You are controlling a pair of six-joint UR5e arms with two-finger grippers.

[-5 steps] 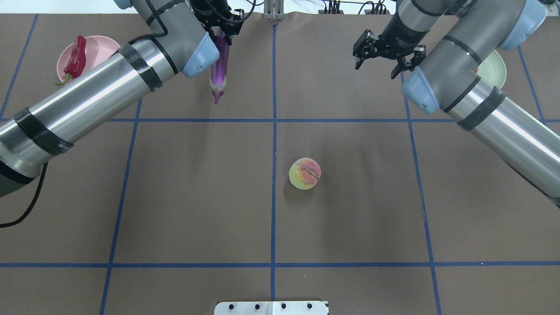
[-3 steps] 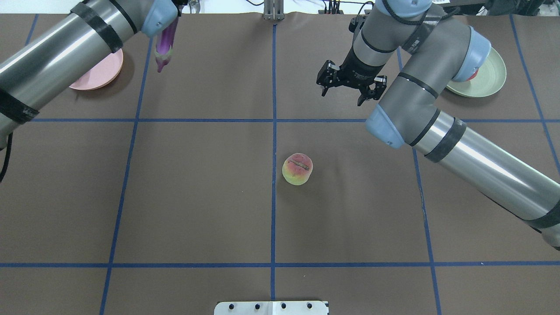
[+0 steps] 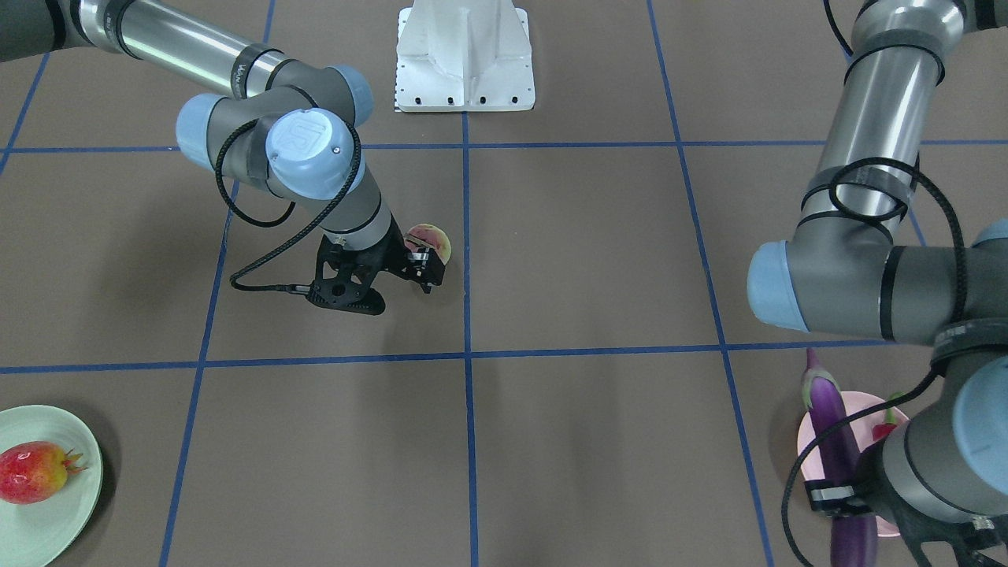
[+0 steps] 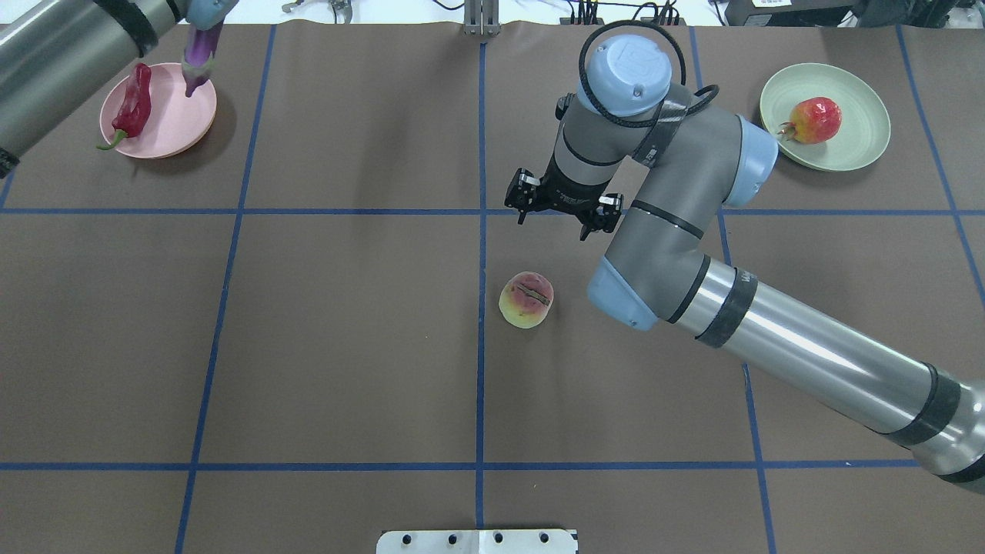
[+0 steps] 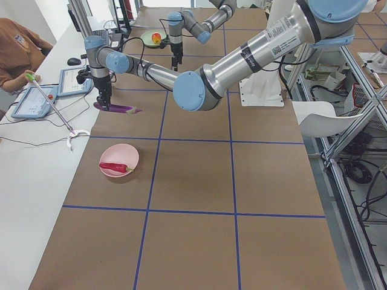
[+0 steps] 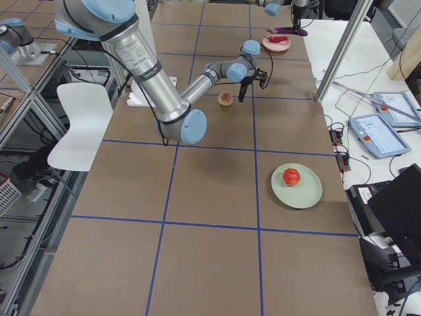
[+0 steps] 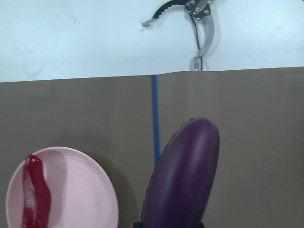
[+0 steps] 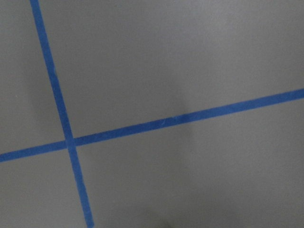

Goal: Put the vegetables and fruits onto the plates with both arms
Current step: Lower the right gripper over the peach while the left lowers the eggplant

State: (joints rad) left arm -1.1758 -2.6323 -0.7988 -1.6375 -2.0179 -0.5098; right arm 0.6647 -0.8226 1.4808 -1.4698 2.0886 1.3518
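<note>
My left gripper [image 3: 846, 504] is shut on the purple eggplant [image 4: 198, 55], which hangs over the inner edge of the pink plate [image 4: 165, 127]. The red chili pepper [image 4: 132, 104] lies on that plate. In the left wrist view the eggplant [image 7: 183, 175] fills the lower middle, with the pink plate [image 7: 85, 199] to its left. My right gripper [image 4: 562, 209] is open, a little beyond the peach [image 4: 526, 299], which sits on the table near the centre line. The red-orange fruit [image 4: 814, 119] rests on the green plate [image 4: 862, 146] at the far right.
Blue tape lines [image 8: 66, 137] divide the brown table cover. The white base block [image 3: 465, 59] sits at the robot's edge. Beyond the far edge a white table holds tablets [image 5: 36, 103] and a grabber tool [image 7: 190, 14]; a person [image 5: 18, 48] sits there.
My left arm has carried the eggplant leftwards to the pink plate. My right arm has swung away from the green plate toward the peach, its gripper still open.
</note>
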